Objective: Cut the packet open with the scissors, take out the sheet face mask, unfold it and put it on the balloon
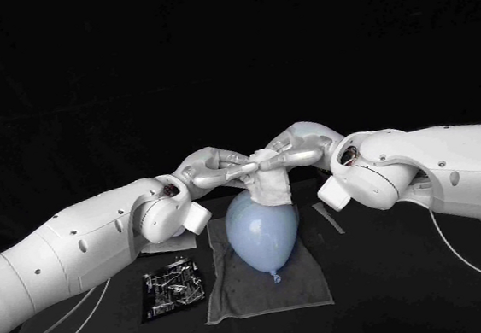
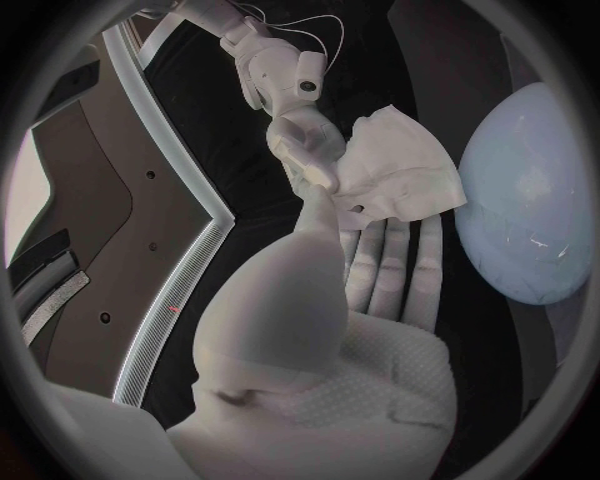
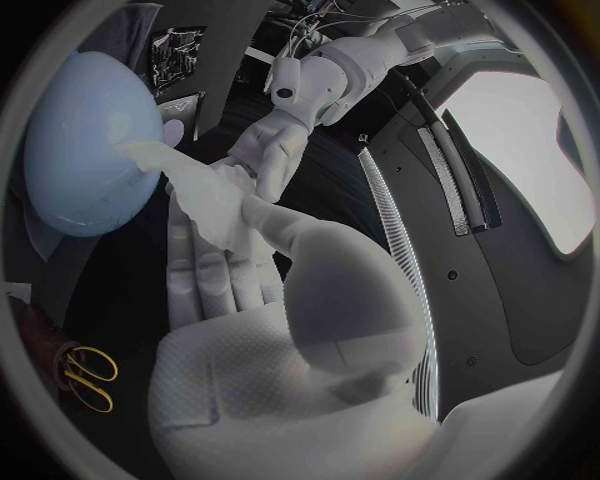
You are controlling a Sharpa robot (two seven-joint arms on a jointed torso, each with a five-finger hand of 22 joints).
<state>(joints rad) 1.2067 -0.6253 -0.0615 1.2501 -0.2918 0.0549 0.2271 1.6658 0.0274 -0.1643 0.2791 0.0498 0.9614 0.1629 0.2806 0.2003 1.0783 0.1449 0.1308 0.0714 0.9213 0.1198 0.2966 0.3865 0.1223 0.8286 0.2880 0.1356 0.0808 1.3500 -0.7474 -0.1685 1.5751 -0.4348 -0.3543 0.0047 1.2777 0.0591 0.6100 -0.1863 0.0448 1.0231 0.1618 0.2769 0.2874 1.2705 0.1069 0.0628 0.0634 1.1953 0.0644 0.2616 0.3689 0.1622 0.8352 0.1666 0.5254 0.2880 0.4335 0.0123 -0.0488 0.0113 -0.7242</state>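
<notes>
A pale blue balloon [image 1: 264,232] lies on a dark grey cloth [image 1: 268,296] at the table's middle. Above its far end my left hand [image 1: 210,170] and right hand [image 1: 300,149] meet and both pinch the crumpled white sheet mask [image 1: 271,180], which hangs down onto the balloon's top. The left wrist view has the mask [image 2: 394,170] between my left hand [image 2: 363,270] and the right hand [image 2: 300,140], beside the balloon [image 2: 531,200]. In the right wrist view the mask [image 3: 200,190] runs from my right hand [image 3: 238,270] to the left hand [image 3: 269,150] and drapes against the balloon [image 3: 88,140].
The black packet [image 1: 171,289] lies flat on the table to the left of the cloth. A pale strip [image 1: 328,219] lies to the right of the balloon. Scissors with yellow handles [image 3: 88,375] rest on the table under my right arm.
</notes>
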